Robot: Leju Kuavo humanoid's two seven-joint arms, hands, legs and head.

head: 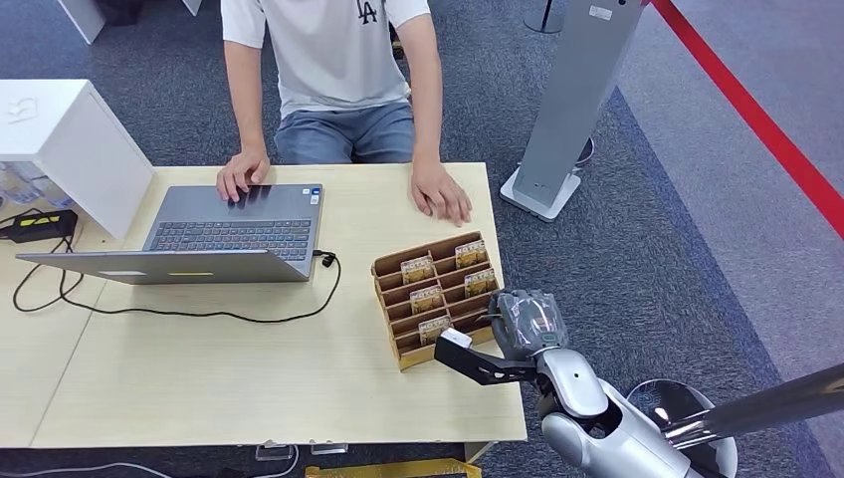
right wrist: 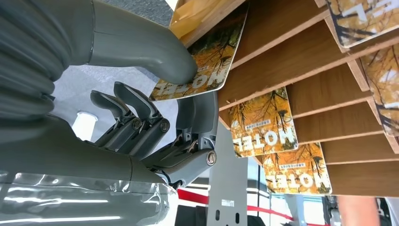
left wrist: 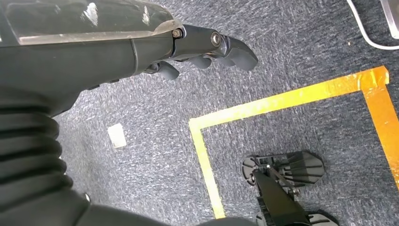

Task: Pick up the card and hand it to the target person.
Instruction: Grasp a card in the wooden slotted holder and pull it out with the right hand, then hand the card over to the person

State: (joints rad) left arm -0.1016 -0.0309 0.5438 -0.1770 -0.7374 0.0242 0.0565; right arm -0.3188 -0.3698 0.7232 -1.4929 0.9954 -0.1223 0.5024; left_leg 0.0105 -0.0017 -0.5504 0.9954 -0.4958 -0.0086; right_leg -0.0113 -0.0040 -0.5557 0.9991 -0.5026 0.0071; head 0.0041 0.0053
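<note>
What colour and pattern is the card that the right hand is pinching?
The card is golden-yellow with autumn foliage and white MOTEL lettering, clearest in the right wrist view.

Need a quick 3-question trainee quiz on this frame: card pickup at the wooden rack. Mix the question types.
1. True or false: the right hand pinches a card at the wooden card rack.
2. Multiple choice: the left hand is A) holding a card, B) hanging above the carpet, holding nothing, C) on the laptop.
3. Fill in: the person's hands rest on the ____ .

Key: 1 true; 2 B; 3 desk, one of them on the laptop.
</note>
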